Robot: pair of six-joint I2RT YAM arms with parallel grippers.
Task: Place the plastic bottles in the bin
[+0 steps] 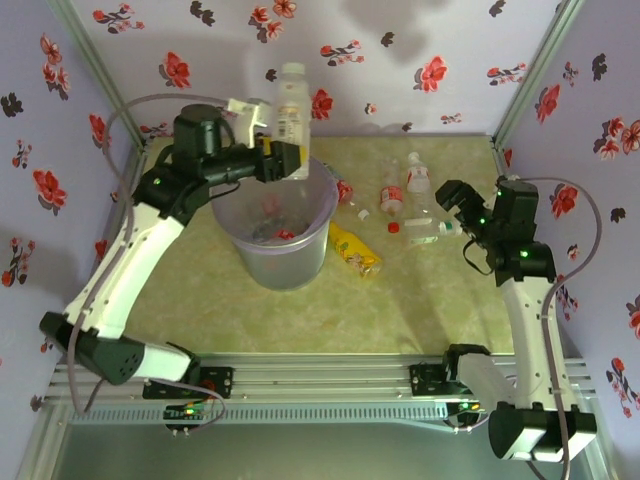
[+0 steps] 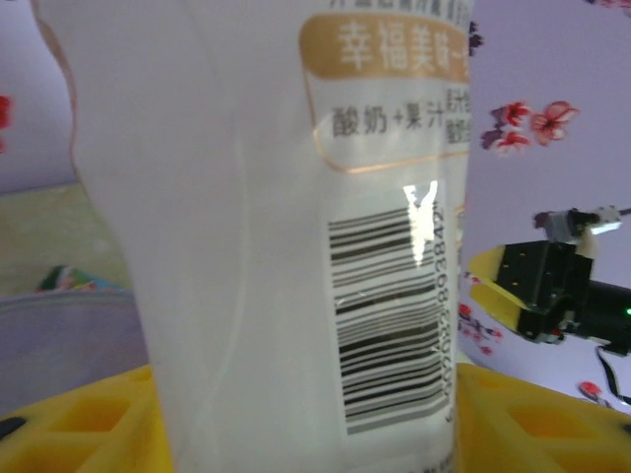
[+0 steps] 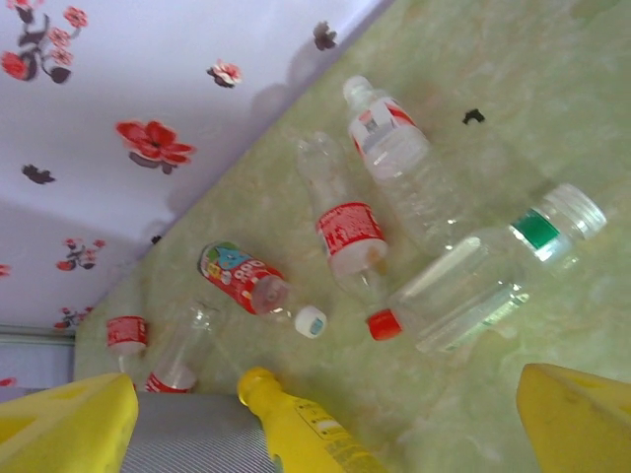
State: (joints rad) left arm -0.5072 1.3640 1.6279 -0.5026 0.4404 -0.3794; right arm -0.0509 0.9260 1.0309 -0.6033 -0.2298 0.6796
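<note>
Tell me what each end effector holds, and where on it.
The left end effector grips the white bottle by its lower body; the right end effector is open, empty.

Got a pale green marbled table (image 1: 420, 300) here. Standing upright left of centre on it: the big greyish bin (image 1: 285, 265). Lying flat just right of the bin's base, a yellow bottle (image 1: 355, 250). Further right and toward the back, a loose scatter, all on their sides: a red-label bottle (image 3: 345, 232), a red-and-white one (image 3: 394, 158) beside it, a clear bottle with a green band (image 3: 493, 276), and a small colourful-label bottle (image 3: 242, 279). Also a red cap (image 3: 383, 323) and a white cap (image 3: 311, 320) among them, on the red-label bottle and the colourful-label one. Two more small red-label bottles (image 3: 126, 335) near the bin.
</note>
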